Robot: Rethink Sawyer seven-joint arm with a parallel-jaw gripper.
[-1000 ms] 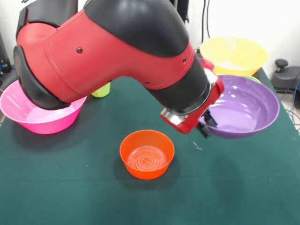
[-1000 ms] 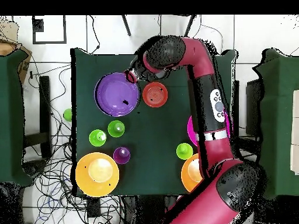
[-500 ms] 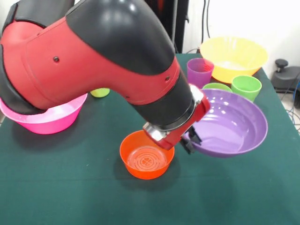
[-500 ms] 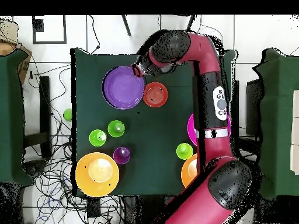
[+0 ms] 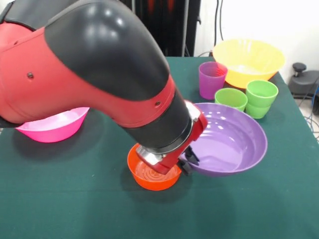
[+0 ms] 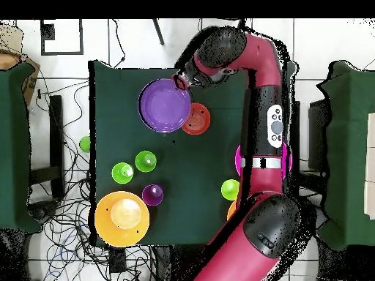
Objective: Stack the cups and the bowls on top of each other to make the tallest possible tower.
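Left to right, front view: pink bowl [image 5: 50,127] far left; small orange bowl [image 5: 153,175] near centre of the desk [image 5: 75,199]; gripper [image 5: 188,160], apparently clamped on the purple bowl [image 5: 227,144] rim. Step: carrying it over. Next: centre, then release.

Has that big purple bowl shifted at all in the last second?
Yes. Held at its rim by the gripper, the purple bowl has travelled toward the small orange bowl, which stayed put. In the overhead view its edge now overlaps the orange bowl.
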